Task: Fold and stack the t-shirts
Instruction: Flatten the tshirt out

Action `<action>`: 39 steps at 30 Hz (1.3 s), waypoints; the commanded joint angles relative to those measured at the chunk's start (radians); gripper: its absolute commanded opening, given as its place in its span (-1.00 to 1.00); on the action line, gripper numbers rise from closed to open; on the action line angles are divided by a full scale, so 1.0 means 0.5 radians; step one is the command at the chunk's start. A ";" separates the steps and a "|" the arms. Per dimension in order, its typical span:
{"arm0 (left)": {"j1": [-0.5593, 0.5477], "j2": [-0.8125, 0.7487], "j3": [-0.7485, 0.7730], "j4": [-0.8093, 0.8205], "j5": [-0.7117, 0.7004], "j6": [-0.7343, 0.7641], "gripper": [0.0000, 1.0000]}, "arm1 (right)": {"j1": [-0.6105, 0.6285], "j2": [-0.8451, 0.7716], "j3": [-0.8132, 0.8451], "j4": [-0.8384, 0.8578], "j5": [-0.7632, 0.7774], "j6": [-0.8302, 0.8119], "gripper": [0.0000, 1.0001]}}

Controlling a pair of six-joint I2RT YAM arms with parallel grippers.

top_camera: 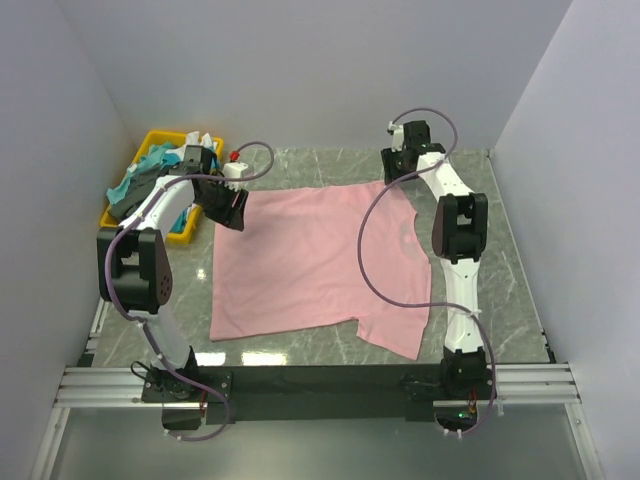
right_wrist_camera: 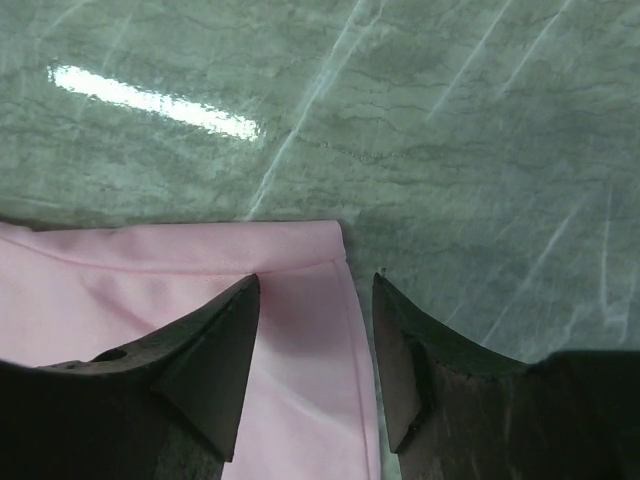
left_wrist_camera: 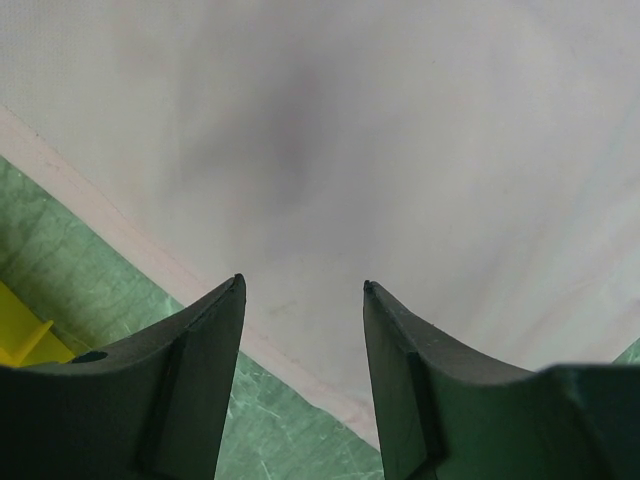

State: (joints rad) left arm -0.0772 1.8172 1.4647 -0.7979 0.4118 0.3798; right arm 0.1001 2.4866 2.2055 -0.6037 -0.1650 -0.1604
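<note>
Pink t-shirt point(top_camera: 310, 260) spread flat, left gripper point(left_wrist_camera: 303, 288) at its far left corner, jaws apart, right gripper point(right_wrist_camera: 315, 280) at its far right corner, jaws apart, nothing held.

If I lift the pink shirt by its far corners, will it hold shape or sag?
Likely floppy: the pink shirt lies flat with soft wrinkles, so it should drape and sag between grips. Probably light: its hemmed corner looks thin. It may slide easily on the glossy table.
</note>
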 commanded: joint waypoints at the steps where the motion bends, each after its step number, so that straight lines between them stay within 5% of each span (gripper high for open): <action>1: -0.005 0.032 0.080 -0.009 -0.017 0.017 0.12 | 0.030 0.024 0.056 0.097 0.054 0.011 0.11; 7: -0.005 0.050 0.074 0.003 -0.038 0.032 0.11 | 0.030 0.043 0.121 0.002 0.008 -0.084 -0.53; 9: -0.002 0.053 0.071 0.003 -0.026 0.032 0.11 | 0.030 -0.058 0.084 -0.014 -0.038 -0.133 -1.00; 19: -0.005 -0.026 -0.036 0.053 0.017 -0.011 0.09 | 0.073 -0.812 -0.658 0.146 -0.284 -0.286 -1.00; 34: -0.002 -0.214 -0.300 0.160 0.032 -0.091 0.09 | 0.545 -1.608 -2.064 -0.016 -0.302 -1.001 -1.00; 37: 0.004 -0.210 -0.300 0.163 0.038 -0.103 0.10 | 0.518 -1.605 -1.988 -0.176 -0.382 -1.042 -0.73; 38: 0.007 -0.207 -0.294 0.160 0.048 -0.115 0.10 | 0.487 -1.599 -1.939 -0.231 -0.415 -0.987 -0.40; 39: 0.010 -0.204 -0.288 0.151 0.060 -0.115 0.10 | 0.457 -1.583 -1.823 -0.247 -0.485 -0.935 -0.29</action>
State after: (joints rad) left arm -0.0769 1.7523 1.3155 -0.7406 0.4042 0.3412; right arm 0.3744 1.7397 1.1820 -0.6926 -0.3416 -0.6258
